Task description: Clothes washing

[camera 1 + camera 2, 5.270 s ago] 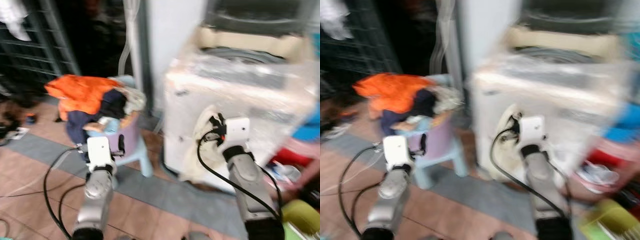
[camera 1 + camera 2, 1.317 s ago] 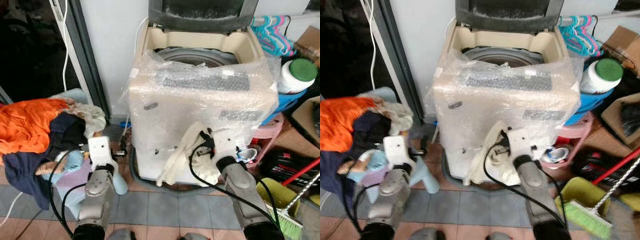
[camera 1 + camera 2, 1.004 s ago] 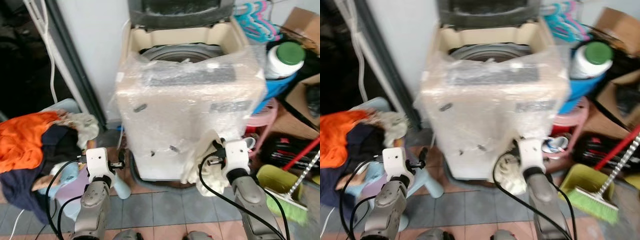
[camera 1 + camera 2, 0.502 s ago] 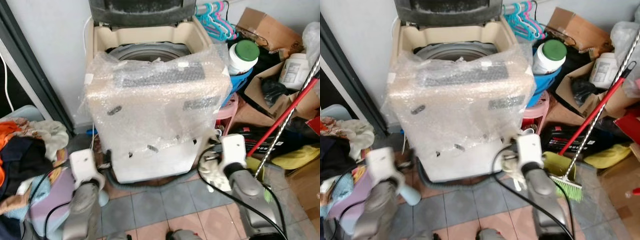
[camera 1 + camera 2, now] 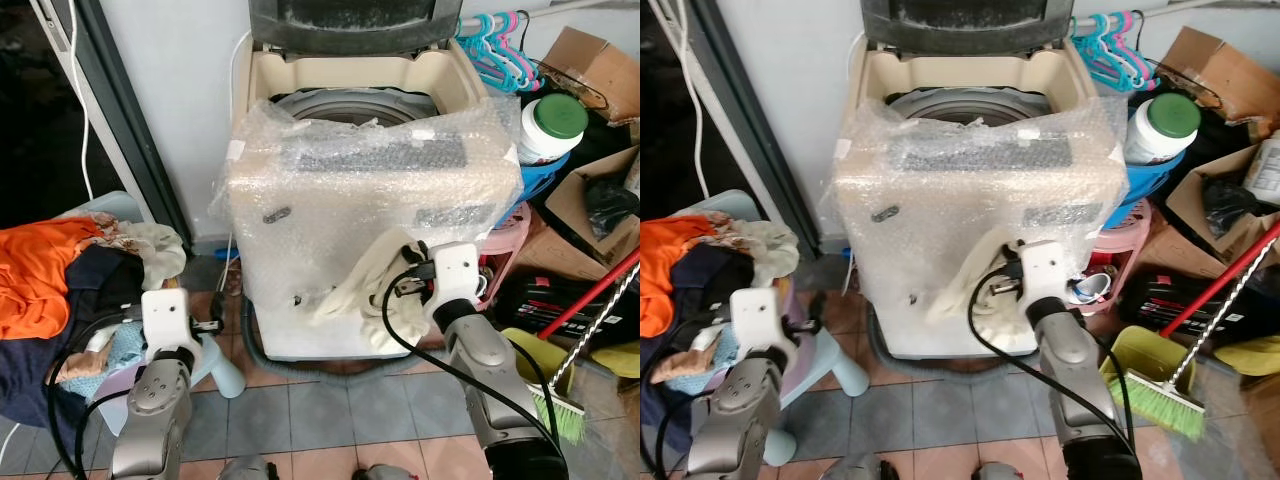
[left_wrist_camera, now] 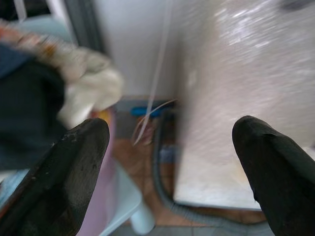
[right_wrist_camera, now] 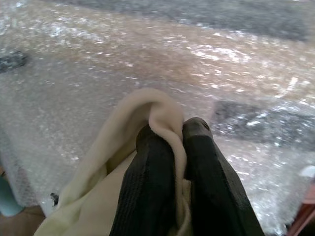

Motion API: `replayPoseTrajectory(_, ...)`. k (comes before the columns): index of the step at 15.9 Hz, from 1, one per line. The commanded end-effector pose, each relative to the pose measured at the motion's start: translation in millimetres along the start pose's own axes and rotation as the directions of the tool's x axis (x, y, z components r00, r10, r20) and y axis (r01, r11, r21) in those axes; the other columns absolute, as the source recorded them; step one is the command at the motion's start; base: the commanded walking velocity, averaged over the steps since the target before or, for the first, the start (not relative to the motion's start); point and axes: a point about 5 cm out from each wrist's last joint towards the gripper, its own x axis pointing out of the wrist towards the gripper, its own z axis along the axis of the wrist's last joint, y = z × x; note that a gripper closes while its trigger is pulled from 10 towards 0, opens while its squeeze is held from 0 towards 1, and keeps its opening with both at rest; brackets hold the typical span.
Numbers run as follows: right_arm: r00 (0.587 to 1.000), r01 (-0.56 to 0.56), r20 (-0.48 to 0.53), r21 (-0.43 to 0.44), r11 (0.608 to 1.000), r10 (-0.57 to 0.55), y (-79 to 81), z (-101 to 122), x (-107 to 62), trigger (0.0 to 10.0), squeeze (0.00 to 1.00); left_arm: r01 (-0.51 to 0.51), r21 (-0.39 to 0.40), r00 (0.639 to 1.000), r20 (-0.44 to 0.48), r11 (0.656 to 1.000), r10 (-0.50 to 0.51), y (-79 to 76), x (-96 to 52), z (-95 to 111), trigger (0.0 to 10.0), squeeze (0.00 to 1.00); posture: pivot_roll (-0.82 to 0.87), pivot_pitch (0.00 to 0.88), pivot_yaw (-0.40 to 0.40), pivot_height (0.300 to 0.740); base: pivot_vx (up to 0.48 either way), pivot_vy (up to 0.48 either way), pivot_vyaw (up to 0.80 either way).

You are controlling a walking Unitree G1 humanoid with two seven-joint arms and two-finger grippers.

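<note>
Right in front of the bubble-wrapped washing machine (image 5: 370, 200), the right hand (image 7: 167, 135) pinched a cream cloth (image 5: 360, 280) (lid up), while the left hand (image 6: 167, 142) hung spread wide beside the laundry pile (image 5: 60, 290).

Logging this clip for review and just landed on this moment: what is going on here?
The robot stands before a bubble-wrapped washing machine with its lid up. Its right gripper is pinched shut on a cream cloth, held against the machine's front. The left gripper is open and holds nothing, near a pile of clothes on a small stool.
</note>
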Motion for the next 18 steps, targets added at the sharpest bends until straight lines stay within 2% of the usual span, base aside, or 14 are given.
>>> replayPoseTrajectory(1,0.999,0.027,0.036,-0.003,1.0,-0.027,-6.3,8,-0.4,10.0,0.0,0.015,0.004,1.0,0.016,1.0,-0.015,-1.7,1.0,7,10.0,0.0,-0.02,0.0,0.049,0.74,0.0,0.0,0.0)
replayPoseTrajectory(2,0.998,0.009,0.054,-0.009,1.0,-0.008,-4.9,11,0.3,10.0,0.0,0.016,0.005,1.0,0.015,1.0,-0.016,-3.1,0.5,7,10.0,0.0,-0.02,0.0,0.053,0.74,0.0,0.0,0.0)
replayPoseTrajectory(4,0.986,-0.046,0.158,-0.064,0.997,0.056,2.0,37,6.6,10.0,0.0,0.01,0.023,1.0,0.009,1.0,-0.01,-3.9,-0.3,7,10.0,0.0,-0.03,0.0,0.067,0.74,0.0,0.0,0.78)
replayPoseTrajectory(5,0.982,-0.05,0.177,-0.059,0.997,0.06,2.8,43,8.6,10.0,0.0,0.006,0.023,1.0,0.013,1.0,-0.006,-3.1,0.3,8,10.0,0.0,-0.03,0.0,0.069,0.74,0.0,0.0,0.77)
replayPoseTrajectory(8,0.953,-0.052,0.294,-0.057,0.997,0.067,0.3,81,23.2,10.0,0.0,0.005,0.029,1.0,0.025,1.0,-0.006,0.2,6.5,15,10.0,0.0,-0.03,0.0,0.071,0.74,0.0,0.0,0.73)
replayPoseTrajectory(10,0.939,-0.066,0.333,-0.072,0.995,0.086,0.0,95,28.0,10.0,0.0,0.012,0.03,0.999,0.031,0.999,-0.013,-0.4,8.3,17,10.0,0.0,-0.04,0.0,0.07,0.74,0.12,0.0,0.59)
replayPoseTrajectory(17,0.917,-0.057,0.389,-0.091,0.994,0.088,-7.2,123,42.8,10.0,0.0,0.025,0.018,0.999,0.03,1.0,-0.025,-4.4,11.3,18,10.0,0.0,-0.04,0.0,0.069,0.74,0.269,0.0,0.0)
replayPoseTrajectory(18,0.911,-0.066,0.401,-0.094,0.993,0.098,-5.9,131,49.6,10.0,0.0,0.028,0.014,0.999,0.028,0.999,-0.029,-5.0,12.3,18,10.0,0.0,-0.06,0.0,0.071,0.74,0.292,0.0,0.0)
